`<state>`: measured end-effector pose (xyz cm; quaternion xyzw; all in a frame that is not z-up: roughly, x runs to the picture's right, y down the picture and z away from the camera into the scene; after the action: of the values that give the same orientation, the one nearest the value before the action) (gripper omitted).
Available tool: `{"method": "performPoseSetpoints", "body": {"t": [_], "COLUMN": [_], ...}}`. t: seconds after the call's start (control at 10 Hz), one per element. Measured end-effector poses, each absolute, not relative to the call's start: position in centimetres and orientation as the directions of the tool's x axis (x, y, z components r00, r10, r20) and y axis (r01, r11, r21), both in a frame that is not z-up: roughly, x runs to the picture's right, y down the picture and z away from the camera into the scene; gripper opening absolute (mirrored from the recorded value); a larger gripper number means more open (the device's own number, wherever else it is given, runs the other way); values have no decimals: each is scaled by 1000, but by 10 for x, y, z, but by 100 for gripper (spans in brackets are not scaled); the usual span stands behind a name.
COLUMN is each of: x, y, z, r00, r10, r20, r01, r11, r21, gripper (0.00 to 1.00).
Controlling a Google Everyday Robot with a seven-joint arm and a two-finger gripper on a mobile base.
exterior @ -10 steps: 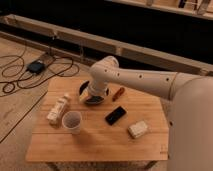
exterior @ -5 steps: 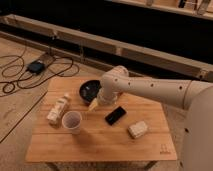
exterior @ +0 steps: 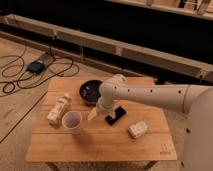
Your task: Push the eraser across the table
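Observation:
The eraser [exterior: 116, 117] is a small flat black slab lying near the middle of the light wooden plank table [exterior: 100, 146]. My white arm reaches in from the right and bends down over the table. My gripper [exterior: 95, 114] is low over the tabletop, just left of the eraser and right of the cup [exterior: 72, 121]. A gripper finger covers the eraser's far left corner. I cannot tell whether the gripper touches the eraser.
A black bowl [exterior: 90, 91] sits behind the gripper. A white bottle [exterior: 57, 109] lies at the left and a whitish chunky block [exterior: 137, 129] at the right. Cables and a dark box [exterior: 36, 66] lie on the floor at the left.
The arm has swung from over the black bowl toward the front of the table. The gripper has come down beside the eraser's left end. The eraser lies about where it was.

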<state>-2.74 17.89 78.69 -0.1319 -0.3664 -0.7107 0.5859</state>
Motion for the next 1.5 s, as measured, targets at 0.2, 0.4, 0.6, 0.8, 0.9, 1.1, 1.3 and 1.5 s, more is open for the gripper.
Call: {"method": "performPoseSetpoints", "body": {"t": [0.2,0.4,0.6,0.8,0.9,1.1,1.3,1.5], "x": [-40,-48,-53,-58,-61,-62,-58,-50], "y": [192,199,203,206,208,213,216,216], "z": [790,796,801,805,806,808,812,818], "r00": [-294,-301,-306,-310,-312,-311,-298,-284], "r10": [-712,-695,-681,-672,-665,-654,-645,-640], "r20": [638,653,666,672,678,690,703,714], "r01": [923,920,919,914,911,908,909,914], "r11": [-39,-33,-27,-15,-7,10,32,45], "r21": [382,390,394,406,412,419,415,404], "gripper": [80,80,80,80,80,80,80,80]}}
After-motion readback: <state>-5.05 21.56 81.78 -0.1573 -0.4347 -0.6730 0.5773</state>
